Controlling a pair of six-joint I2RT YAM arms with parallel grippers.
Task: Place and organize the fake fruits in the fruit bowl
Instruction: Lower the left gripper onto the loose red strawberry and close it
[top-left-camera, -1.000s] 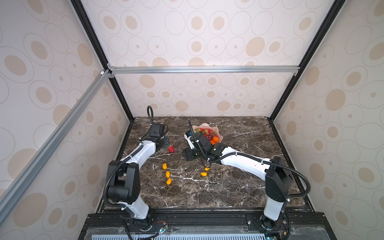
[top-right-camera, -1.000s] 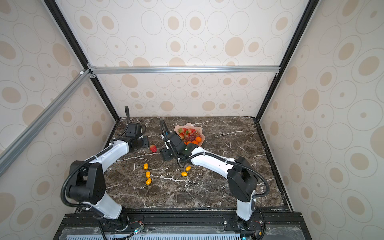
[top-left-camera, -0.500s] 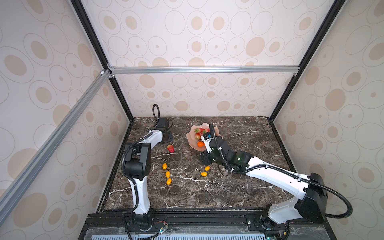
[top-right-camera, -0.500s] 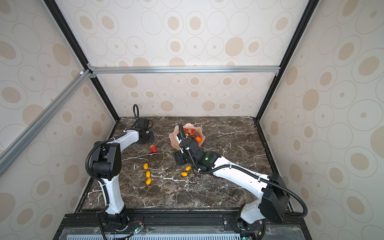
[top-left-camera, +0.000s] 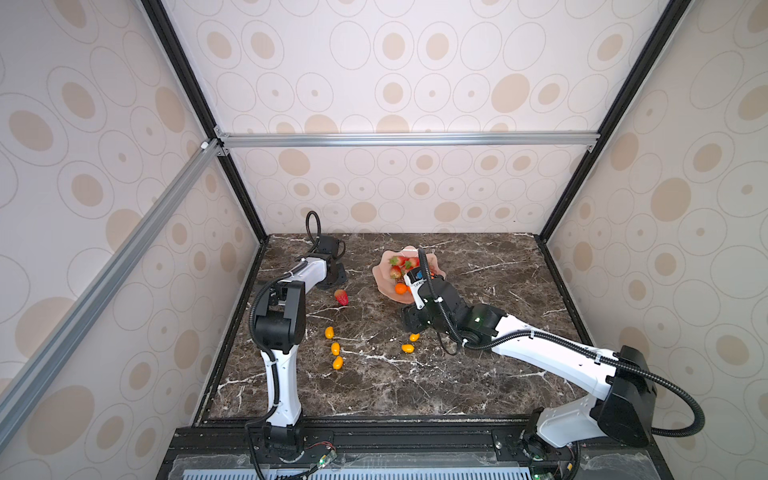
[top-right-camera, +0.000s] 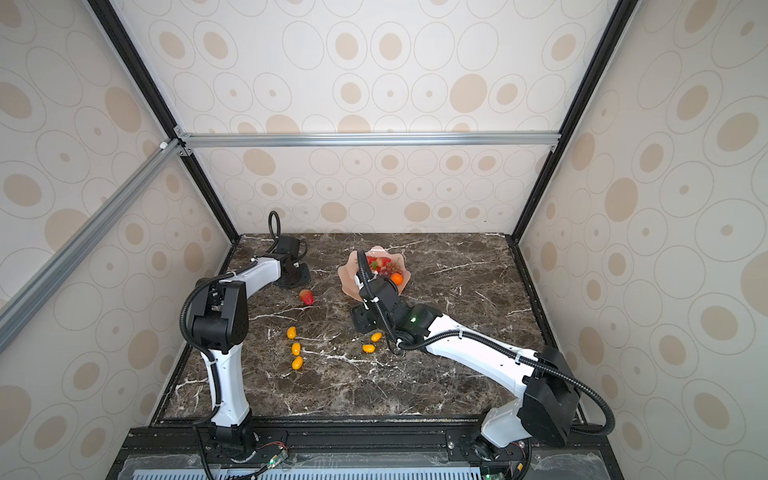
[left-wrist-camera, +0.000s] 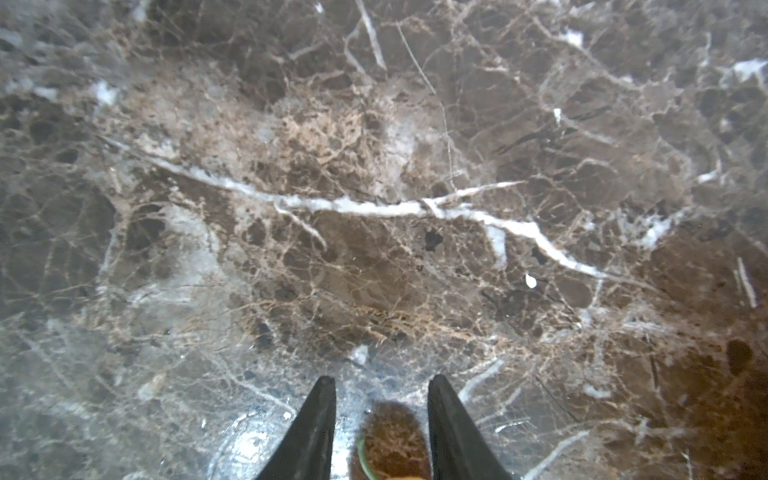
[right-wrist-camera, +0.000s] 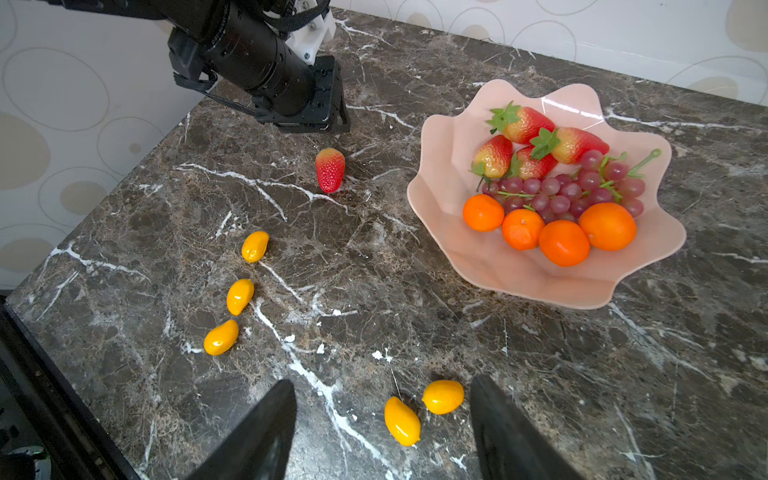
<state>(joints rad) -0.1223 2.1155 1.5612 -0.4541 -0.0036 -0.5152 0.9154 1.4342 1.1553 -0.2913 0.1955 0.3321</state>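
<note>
The fruit bowl (top-left-camera: 384, 277) (top-right-camera: 347, 277) (right-wrist-camera: 440, 137) is pale pink with a wavy rim and holds strawberries, a grape bunch (right-wrist-camera: 573, 191) and several tangerines. A loose strawberry (top-left-camera: 341, 297) (top-right-camera: 306, 296) (right-wrist-camera: 330, 169) lies left of it. My left gripper (top-left-camera: 333, 275) (top-right-camera: 297, 276) (left-wrist-camera: 381, 377) hangs low just behind that strawberry, apart from it, jaws narrowly open. A blurred reddish shape shows between them at the frame's edge. My right gripper (top-left-camera: 410, 322) (top-right-camera: 362, 322) (right-wrist-camera: 382, 382) is open above two yellow oval fruits (right-wrist-camera: 402, 420) (right-wrist-camera: 443, 397).
Three more yellow ovals (top-left-camera: 329, 332) (top-left-camera: 335, 348) (top-left-camera: 338, 363) lie in a row on the marble table (top-left-camera: 374, 390), close to my left arm's raised elbow (top-left-camera: 278, 320). Patterned walls and black frame posts (top-left-camera: 245, 199) close in the table on three sides.
My right gripper has moved from the bowl's left side to the right and nearer, over the two ovals. The left arm has lowered its gripper toward the table. No fruit has moved.
</note>
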